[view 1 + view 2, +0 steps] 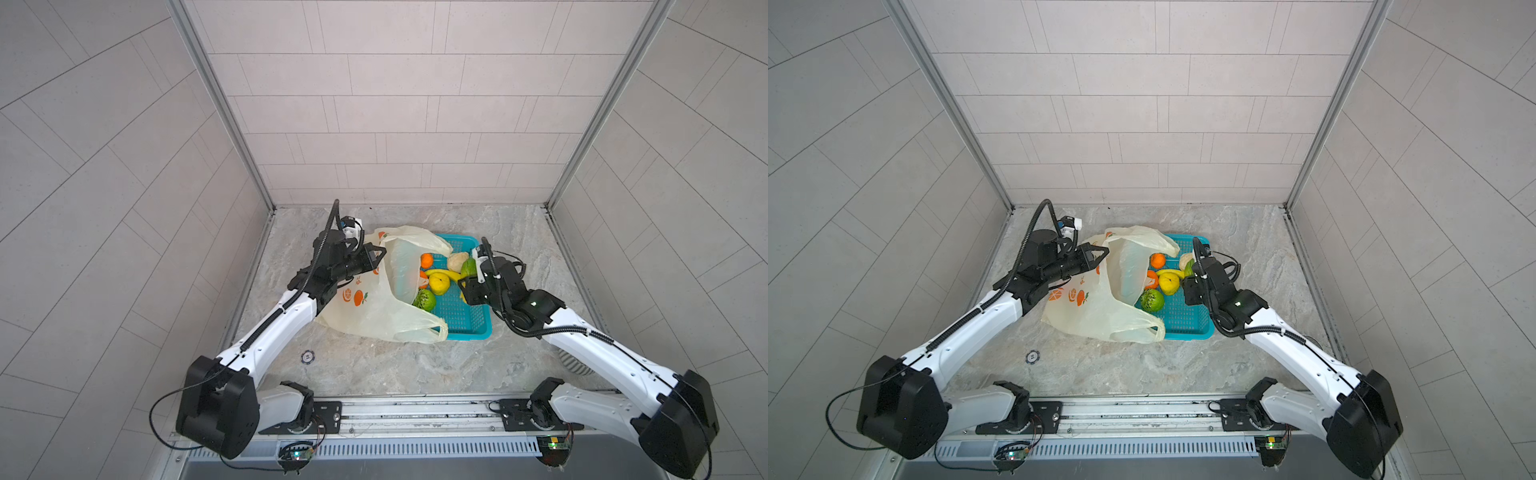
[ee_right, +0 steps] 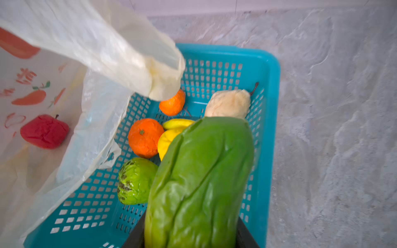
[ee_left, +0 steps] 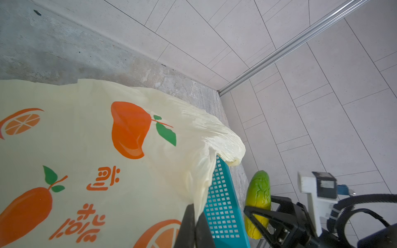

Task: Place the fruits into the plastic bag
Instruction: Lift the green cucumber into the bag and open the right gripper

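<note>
The pale-yellow plastic bag lies left of the teal basket, its mouth draped over the basket's left side. My left gripper is shut on the bag's upper rim and holds it lifted. My right gripper is shut on a long green-yellow fruit, raised above the basket's right part. In the basket lie two orange fruits, a yellow curved one, a green round one and a pale beige one. A red apple-shaped fruit lies inside the bag.
The teal mesh basket stands mid-table, with a yellow round fruit in it. A small round disc lies on the marbled table in front of the bag. Tiled walls close in on three sides. A striped thing shows under my right arm.
</note>
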Controlling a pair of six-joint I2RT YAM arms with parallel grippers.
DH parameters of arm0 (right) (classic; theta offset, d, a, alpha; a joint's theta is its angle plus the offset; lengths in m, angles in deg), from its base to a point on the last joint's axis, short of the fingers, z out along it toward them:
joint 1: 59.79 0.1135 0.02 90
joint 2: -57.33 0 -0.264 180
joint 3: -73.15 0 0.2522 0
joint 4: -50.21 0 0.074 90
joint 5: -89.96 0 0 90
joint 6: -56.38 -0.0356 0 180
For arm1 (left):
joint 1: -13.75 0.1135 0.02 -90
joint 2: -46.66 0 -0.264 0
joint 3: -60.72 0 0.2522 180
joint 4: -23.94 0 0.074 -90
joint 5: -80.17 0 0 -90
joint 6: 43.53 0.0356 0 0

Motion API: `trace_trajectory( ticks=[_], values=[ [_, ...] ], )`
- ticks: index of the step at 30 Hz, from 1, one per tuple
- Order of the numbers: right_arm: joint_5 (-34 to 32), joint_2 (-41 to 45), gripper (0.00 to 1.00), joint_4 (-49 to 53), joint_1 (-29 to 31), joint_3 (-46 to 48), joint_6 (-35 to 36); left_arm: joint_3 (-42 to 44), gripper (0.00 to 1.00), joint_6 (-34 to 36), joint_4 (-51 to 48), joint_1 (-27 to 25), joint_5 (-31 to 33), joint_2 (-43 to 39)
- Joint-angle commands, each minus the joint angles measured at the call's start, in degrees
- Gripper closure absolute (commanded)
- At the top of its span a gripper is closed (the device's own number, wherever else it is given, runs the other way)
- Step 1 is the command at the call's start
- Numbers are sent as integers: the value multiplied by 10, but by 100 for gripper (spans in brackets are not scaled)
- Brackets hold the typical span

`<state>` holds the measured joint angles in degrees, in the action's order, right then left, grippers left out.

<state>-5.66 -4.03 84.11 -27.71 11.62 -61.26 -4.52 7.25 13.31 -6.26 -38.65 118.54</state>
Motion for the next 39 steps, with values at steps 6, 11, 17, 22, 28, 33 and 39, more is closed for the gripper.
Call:
trace_trajectory(
  ticks=[6, 11, 17, 22, 28, 33, 39],
  values=[
    [125, -32, 63, -81, 46, -62, 27, -21, 100, 6, 5, -4, -8, 7],
    [149, -135, 61, -95, 99, -132, 59, -20, 100, 16, -13, -5, 1, -1],
    [236, -267, 61, -100, 99, -219, 58, -20, 100, 29, -25, -13, 13, -19],
    [260, -338, 61, -127, 98, -252, 36, -22, 100, 32, -29, -17, 20, -29],
    [298, -411, 61, -130, 104, -308, 24, -33, 100, 34, -38, -30, 18, -22],
    [326, -451, 58, -129, 109, -310, 1, -34, 100, 31, -31, -34, 18, -21],
    [298, -449, 38, -117, 105, -297, 5, -36, 100, 34, -35, -35, 23, -19]
  ],
)
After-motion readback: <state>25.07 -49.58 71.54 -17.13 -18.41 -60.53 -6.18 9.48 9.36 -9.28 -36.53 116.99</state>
